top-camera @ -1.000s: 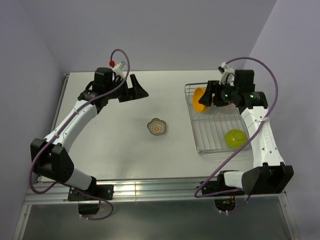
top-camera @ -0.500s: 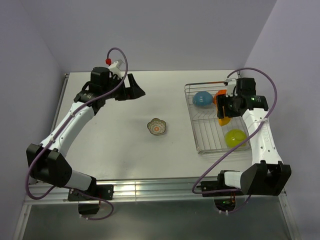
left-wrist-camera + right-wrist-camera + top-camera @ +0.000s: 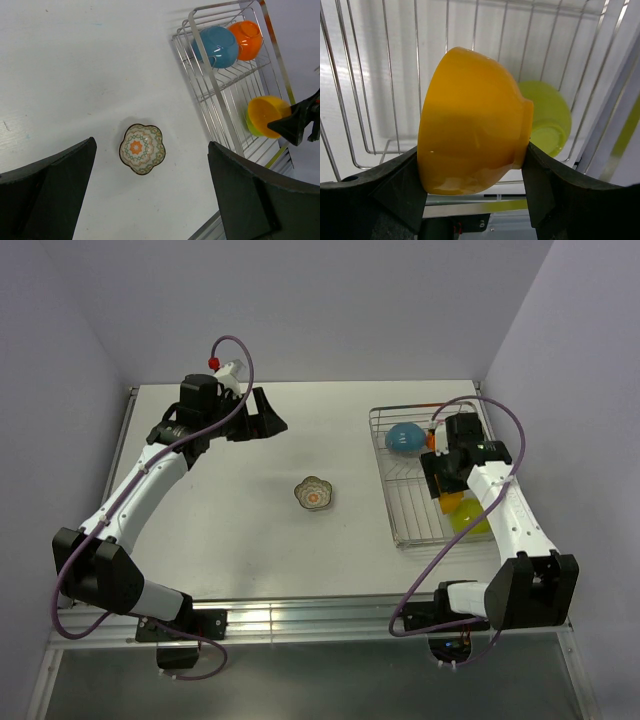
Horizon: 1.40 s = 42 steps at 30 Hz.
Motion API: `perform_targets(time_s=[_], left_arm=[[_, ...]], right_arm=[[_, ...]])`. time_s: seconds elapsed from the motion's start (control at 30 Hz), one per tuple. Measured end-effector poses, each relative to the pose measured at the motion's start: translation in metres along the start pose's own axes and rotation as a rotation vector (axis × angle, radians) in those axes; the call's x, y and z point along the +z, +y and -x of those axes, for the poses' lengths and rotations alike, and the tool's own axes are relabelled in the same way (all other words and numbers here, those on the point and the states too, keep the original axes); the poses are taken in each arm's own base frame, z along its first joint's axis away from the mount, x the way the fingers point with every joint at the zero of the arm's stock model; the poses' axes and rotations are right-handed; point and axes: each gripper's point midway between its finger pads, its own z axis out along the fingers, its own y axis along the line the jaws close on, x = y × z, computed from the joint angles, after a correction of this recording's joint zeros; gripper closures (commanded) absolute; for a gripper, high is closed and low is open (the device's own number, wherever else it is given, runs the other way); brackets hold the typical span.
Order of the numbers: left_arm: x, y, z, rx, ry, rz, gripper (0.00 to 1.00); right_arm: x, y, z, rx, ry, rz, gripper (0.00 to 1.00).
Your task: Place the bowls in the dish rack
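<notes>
The right gripper (image 3: 470,182), clamped on the yellow-orange bowl (image 3: 470,125), has carried it along the dish rack (image 3: 400,512) to beside the lime-green bowl (image 3: 547,120) – likely near set-down – while the left gripper (image 3: 268,418), jaws apart, leaves the floral dish (image 3: 314,494) on the table.

Your desk is a plain white rectangular tabletop (image 3: 230,530), matte, with a few faint grey scuffs (image 3: 6,125) that show in the left wrist view. Pale lavender walls stand on three sides of you: a back wall (image 3: 300,310) along the far edge, a left wall (image 3: 40,440) and a right wall (image 3: 580,360). A ribbed silver aluminium rail (image 3: 320,618) runs along the near edge, with a dull grey floor (image 3: 320,685) below it. The light is soft and even.
</notes>
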Motion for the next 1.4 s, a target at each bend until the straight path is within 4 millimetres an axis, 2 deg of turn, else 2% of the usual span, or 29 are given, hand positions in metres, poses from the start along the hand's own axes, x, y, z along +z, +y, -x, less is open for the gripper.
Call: perform_targets(time_s=[0.23,0.9,1.17,1.27,1.3,1.4], left_arm=[[0.0,0.001,-0.001,-0.002,0.002,0.003,0.01],[0.0,0.003,0.0,-0.003,-0.002,0.012,0.0],[0.0,0.005,0.001,-0.006,-0.003,0.016,0.0],[0.0,0.006,0.0,-0.007,-0.002,0.019,0.0],[0.001,0.008,-0.001,-0.009,0.0,0.021,0.0],[0.001,0.01,-0.005,-0.014,0.009,0.026,0.01]], right_arm=[[0.015,0.022,-0.03,-0.072,0.095,0.008,1.0],[0.032,0.037,-0.043,-0.115,0.187,-0.043,1.0],[0.035,0.039,-0.044,-0.122,0.209,-0.074,0.84],[0.035,0.04,-0.044,-0.12,0.217,-0.078,0.72],[0.035,0.04,-0.044,-0.12,0.221,-0.079,0.59],[0.035,0.041,-0.043,-0.118,0.222,-0.08,0.48]])
